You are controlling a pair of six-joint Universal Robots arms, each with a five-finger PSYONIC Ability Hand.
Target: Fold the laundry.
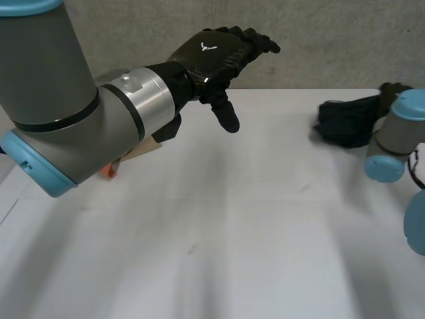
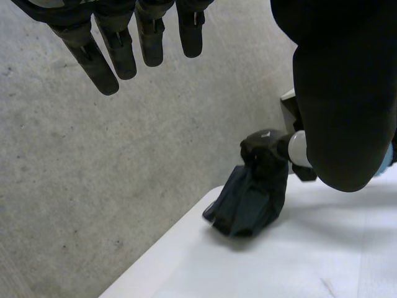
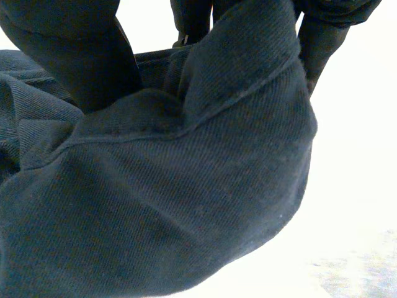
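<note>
A dark blue-black cloth lies bunched at the far right of the white table. My right hand sits on its right side. In the right wrist view the cloth is gathered up into that hand, with the thumb and fingers curled round a thick fold. My left hand hangs in the air over the far middle of the table, open, fingers straight, well left of the cloth. The left wrist view shows the left hand's straight fingers, and beyond them the cloth with the right hand on top.
A small orange and tan object lies on the table under my left forearm. A grey concrete wall runs just behind the table's far edge. The cloth sits close to that edge.
</note>
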